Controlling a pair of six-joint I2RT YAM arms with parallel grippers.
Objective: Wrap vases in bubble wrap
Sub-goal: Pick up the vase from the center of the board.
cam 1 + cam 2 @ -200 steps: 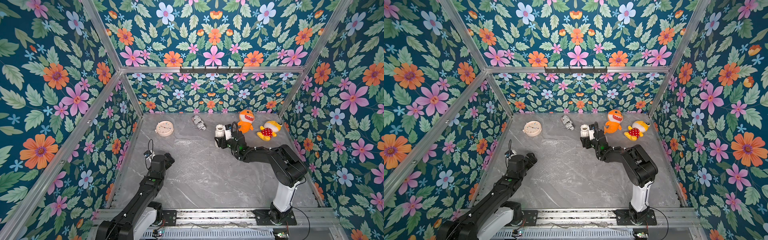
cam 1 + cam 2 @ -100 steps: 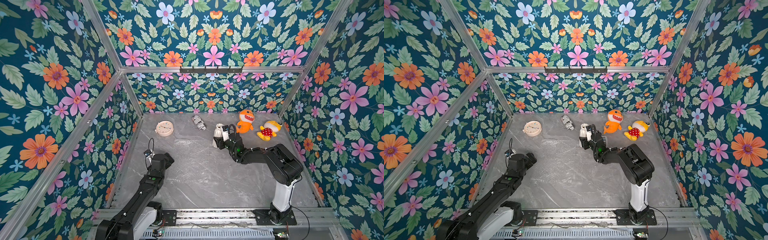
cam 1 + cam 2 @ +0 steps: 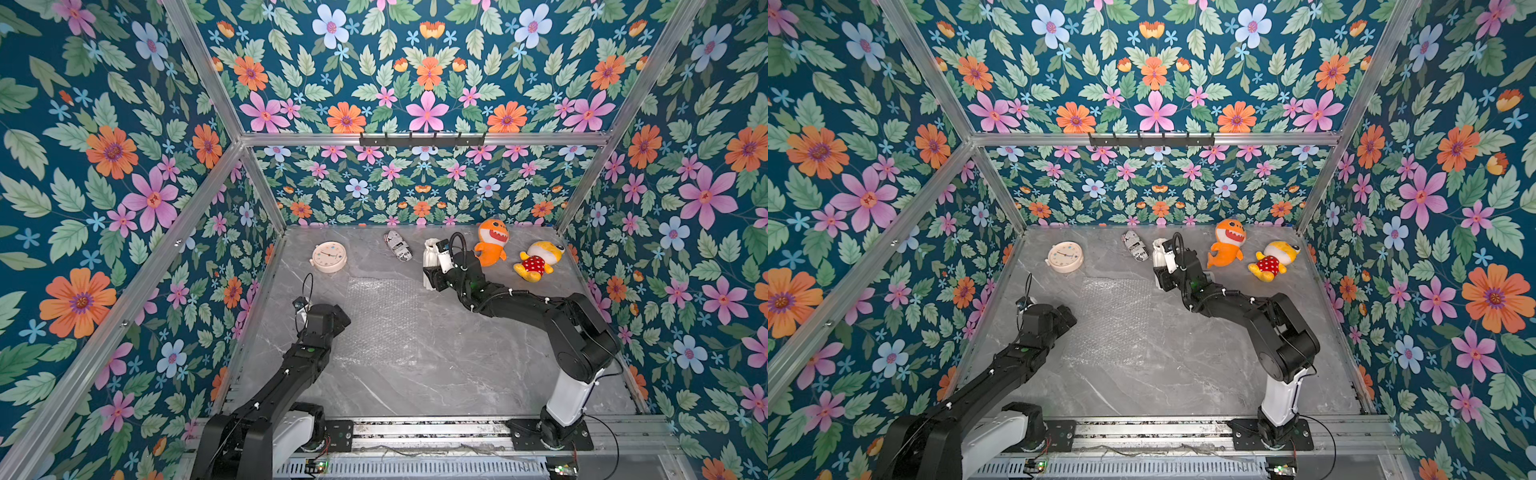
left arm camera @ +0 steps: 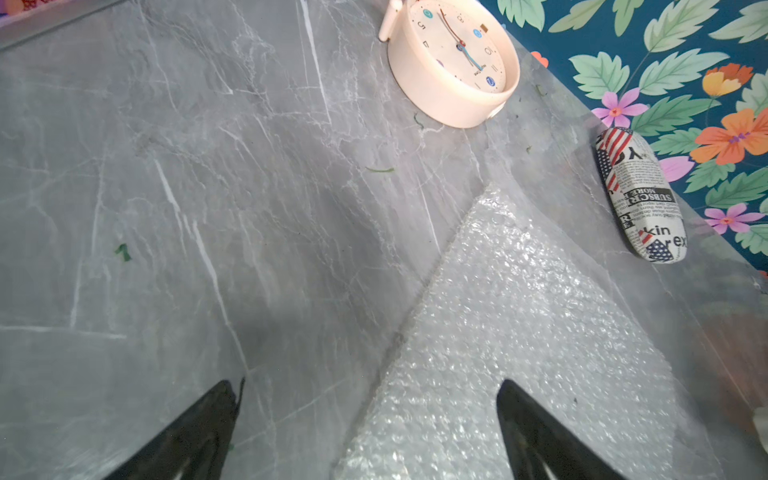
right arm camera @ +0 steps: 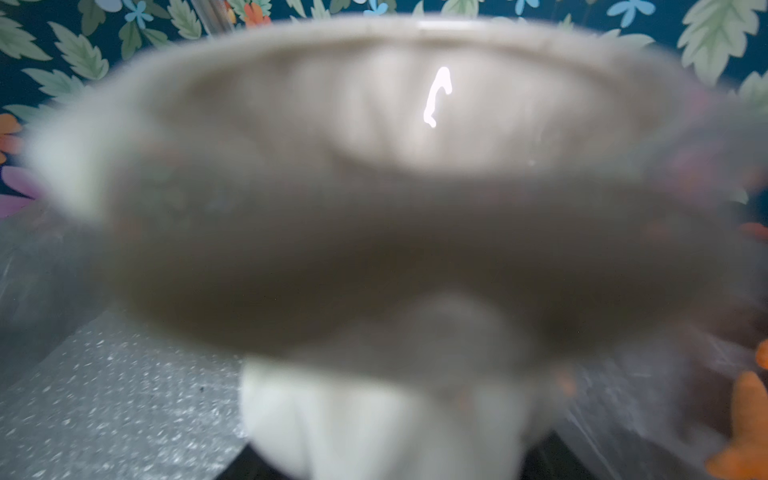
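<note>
In both top views the cream ribbed vase (image 3: 430,254) (image 3: 1158,250) is held up off the table at the back, leaning slightly, just off the far right corner of the bubble wrap (image 3: 382,320) (image 3: 1113,320). My right gripper (image 3: 430,277) (image 3: 1161,281) is shut on the vase's lower body. In the right wrist view the blurred vase (image 5: 415,228) fills the frame, with a dark fingertip (image 5: 249,463) at each side of its base. My left gripper (image 4: 366,384) hangs open over the near left edge of the bubble wrap (image 4: 519,332), holding nothing.
A cream clock (image 3: 329,257) and a newspaper-print cylinder (image 3: 398,246) lie behind the wrap. An orange plush (image 3: 491,243) and a yellow plush (image 3: 536,259) sit at the back right, close to my right arm. Flowered walls close in the grey marble table (image 3: 436,374).
My right gripper has closed on the vase, tipped it a little and lifted it slightly. The left arm has not moved.
</note>
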